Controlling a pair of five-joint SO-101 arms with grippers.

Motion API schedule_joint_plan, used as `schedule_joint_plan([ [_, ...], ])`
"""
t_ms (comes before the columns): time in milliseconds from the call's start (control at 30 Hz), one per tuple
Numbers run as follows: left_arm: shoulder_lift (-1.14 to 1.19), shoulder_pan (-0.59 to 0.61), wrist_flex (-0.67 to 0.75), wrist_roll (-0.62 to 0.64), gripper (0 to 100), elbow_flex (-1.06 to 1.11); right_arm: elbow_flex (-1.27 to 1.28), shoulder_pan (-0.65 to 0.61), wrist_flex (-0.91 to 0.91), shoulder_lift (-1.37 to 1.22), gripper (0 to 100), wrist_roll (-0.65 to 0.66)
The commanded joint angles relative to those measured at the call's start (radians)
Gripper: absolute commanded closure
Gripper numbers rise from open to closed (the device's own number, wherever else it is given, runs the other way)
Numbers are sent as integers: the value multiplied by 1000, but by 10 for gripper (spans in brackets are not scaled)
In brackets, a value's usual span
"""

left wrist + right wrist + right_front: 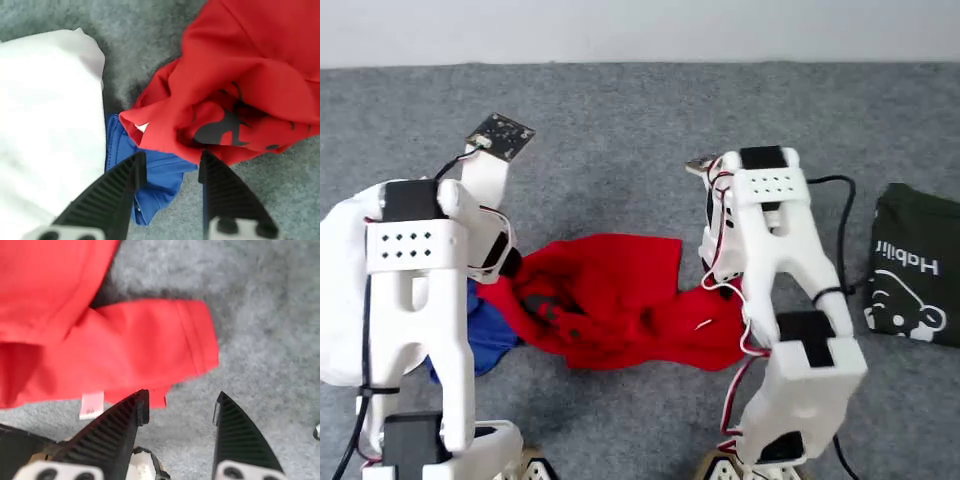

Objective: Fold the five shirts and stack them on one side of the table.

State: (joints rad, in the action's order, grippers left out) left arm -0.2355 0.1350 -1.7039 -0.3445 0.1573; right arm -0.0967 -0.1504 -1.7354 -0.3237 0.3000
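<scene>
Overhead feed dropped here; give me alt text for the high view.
A crumpled red shirt lies on the grey table between the left arm and right arm. A blue shirt and a white shirt lie under the left arm; a folded dark green shirt sits at the right edge.

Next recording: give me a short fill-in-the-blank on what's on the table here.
The crumpled shirt in the middle is ____.
The left gripper has its jaws ____.
The folded shirt lying apart is dark ____.
The half-covered shirt under the crumpled shirt is ____.
Missing words: red; open; green; blue.
</scene>
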Motion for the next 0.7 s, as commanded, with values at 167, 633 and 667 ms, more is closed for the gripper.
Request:
schedule_joint_plan([
  [167,-40,25,-5,3,823,-45,-61,-5,105,-153,782,-18],
  [633,-40,26,-5,3,823,-45,-94,25,54,-196,988,55],
  [667,-41,26,-5,3,823,-47,-118,44,33,-194,988,55],
])
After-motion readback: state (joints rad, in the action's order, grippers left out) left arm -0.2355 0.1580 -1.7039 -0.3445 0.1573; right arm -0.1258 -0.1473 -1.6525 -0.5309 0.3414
